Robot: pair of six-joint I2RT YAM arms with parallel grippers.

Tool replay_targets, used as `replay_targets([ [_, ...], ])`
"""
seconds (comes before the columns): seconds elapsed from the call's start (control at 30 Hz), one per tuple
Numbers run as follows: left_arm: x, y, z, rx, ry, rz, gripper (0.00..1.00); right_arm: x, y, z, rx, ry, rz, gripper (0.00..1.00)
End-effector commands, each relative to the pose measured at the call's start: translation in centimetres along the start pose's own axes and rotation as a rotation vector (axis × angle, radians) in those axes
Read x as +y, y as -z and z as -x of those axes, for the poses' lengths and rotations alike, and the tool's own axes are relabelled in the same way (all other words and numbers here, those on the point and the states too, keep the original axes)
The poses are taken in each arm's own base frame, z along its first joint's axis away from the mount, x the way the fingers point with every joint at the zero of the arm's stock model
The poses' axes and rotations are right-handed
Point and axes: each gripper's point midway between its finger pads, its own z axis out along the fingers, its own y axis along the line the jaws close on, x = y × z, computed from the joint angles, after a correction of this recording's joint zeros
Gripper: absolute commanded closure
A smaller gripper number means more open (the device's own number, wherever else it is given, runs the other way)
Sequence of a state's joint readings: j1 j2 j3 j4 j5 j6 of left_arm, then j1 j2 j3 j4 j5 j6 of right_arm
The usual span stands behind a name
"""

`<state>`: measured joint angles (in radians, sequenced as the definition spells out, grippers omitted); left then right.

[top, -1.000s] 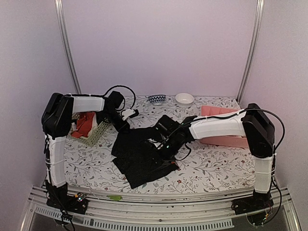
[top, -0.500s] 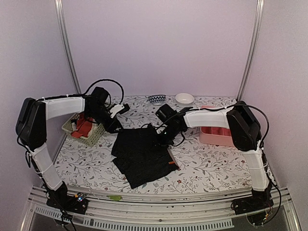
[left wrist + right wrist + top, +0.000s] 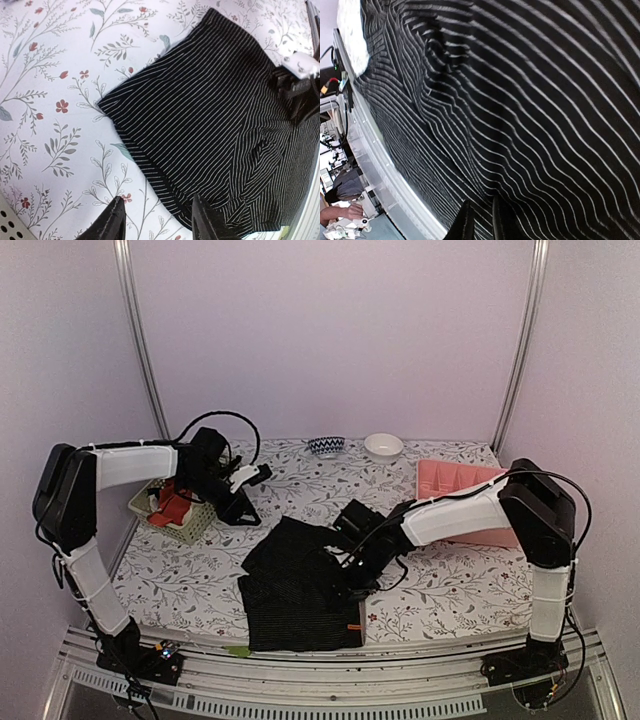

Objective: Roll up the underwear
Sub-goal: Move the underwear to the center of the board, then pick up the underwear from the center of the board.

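**Entry: table with two garments, mid-handling**

Black underwear (image 3: 295, 600): ribbed with fine pale stripes. It is laid mostly flat on the floral table (image 3: 450, 585), near the front edge and between the two arms. Its far part is rumpled and folded over. A small orange tag (image 3: 352, 627) is seen at its near right corner.

Red-orange underwear (image 3: 175, 502): bunched with a cream-white part. It is held inside the pale green basket (image 3: 195, 525) at the left of the table, well apart from the black garment.

Right gripper (image 3: 481, 220): lowered onto the far right part of the black underwear. In the wrist view the fingers are seen almost together, pressed on the striped cloth, with nothing pinched between them.

Left gripper (image 3: 159, 222): held above the table just beside the basket, at the far left corner of the black underwear. Its jaws are spread apart, and nothing is held between them.

Pink tray (image 3: 450, 475): set at the far right and partly hidden by the right arm.

Patterned bowl (image 3: 326, 446) and white bowl (image 3: 383, 446): placed side by side at the far edge.
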<state>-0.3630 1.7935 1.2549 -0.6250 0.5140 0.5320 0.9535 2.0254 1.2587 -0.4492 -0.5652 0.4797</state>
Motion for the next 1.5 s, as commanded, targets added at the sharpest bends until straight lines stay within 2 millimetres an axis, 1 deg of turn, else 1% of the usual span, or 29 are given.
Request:
replay_targets([
  [0.0,-1.4,-0.3,0.3,-0.004,-0.049,-0.071,0.55,2.1,2.3,1.2,-0.055,-0.021,0.009,0.82],
  [0.13,-0.6,-1.3,1.0,0.005,-0.079,-0.097,0.55,1.3,8.5,7.2,-0.245,-0.012,-0.037,0.66],
  [0.2,0.1,-2.1,1.5,0.013,-0.090,-0.110,0.55,-0.3,10.9,9.2,-0.316,-0.018,-0.096,0.61],
  [0.23,0.5,-2.6,1.6,0.022,-0.094,-0.117,0.56,-1.3,11.8,9.9,-0.333,-0.030,-0.122,0.60],
  [0.27,1.0,-3.5,1.5,0.035,-0.096,-0.128,0.57,-2.3,12.4,10.2,-0.339,-0.048,-0.148,0.59],
  [0.3,1.4,-3.9,1.7,0.039,-0.100,-0.134,0.57,-3.4,12.8,10.4,-0.342,-0.060,-0.173,0.58],
  [0.33,1.9,-4.2,2.4,0.034,-0.109,-0.133,0.57,-4.4,13.1,10.4,-0.337,-0.073,-0.199,0.58],
  [0.37,2.3,-4.6,2.5,0.041,-0.110,-0.139,0.57,-5.4,13.3,10.2,-0.329,-0.082,-0.225,0.56],
  [0.47,3.1,-5.5,2.9,0.048,-0.118,-0.151,0.57,-7.9,13.3,9.8,-0.308,-0.104,-0.282,0.51],
  [0.53,3.5,-6.1,3.2,0.052,-0.118,-0.157,0.56,-9.4,12.9,9.6,-0.284,-0.125,-0.293,0.49],
  [0.6,3.9,-6.6,3.3,0.061,-0.109,-0.157,0.57,-10.4,12.3,9.8,-0.269,-0.138,-0.290,0.49],
  [0.77,4.5,-7.6,3.2,0.074,-0.099,-0.146,0.57,-12.1,10.1,10.3,-0.221,-0.160,-0.266,0.51],
  [0.93,4.8,-8.3,2.7,0.093,-0.097,-0.133,0.57,-13.0,9.2,11.0,-0.215,-0.177,-0.257,0.53],
  [1.0,5.0,-8.6,2.6,0.096,-0.095,-0.132,0.57,-13.3,9.0,11.3,-0.216,-0.183,-0.243,0.56],
  [1.1,5.1,-8.8,2.5,0.103,-0.094,-0.131,0.58,-13.6,8.9,11.6,-0.216,-0.190,-0.227,0.65],
  [1.2,5.3,-9.0,2.4,0.105,-0.097,-0.130,0.57,-13.0,9.0,11.7,-0.210,-0.177,-0.191,0.73],
  [1.3,5.3,-9.3,2.7,0.099,-0.101,-0.138,0.57,-12.6,8.9,11.6,-0.202,-0.162,-0.163,0.78],
  [1.4,5.4,-9.6,3.1,0.088,-0.093,-0.152,0.58,-12.7,9.1,11.7,-0.206,-0.161,-0.161,0.92],
  [1.47,5.5,-9.9,3.5,0.083,-0.085,-0.171,0.59,-13.1,9.3,11.8,-0.211,-0.173,-0.161,0.98],
])
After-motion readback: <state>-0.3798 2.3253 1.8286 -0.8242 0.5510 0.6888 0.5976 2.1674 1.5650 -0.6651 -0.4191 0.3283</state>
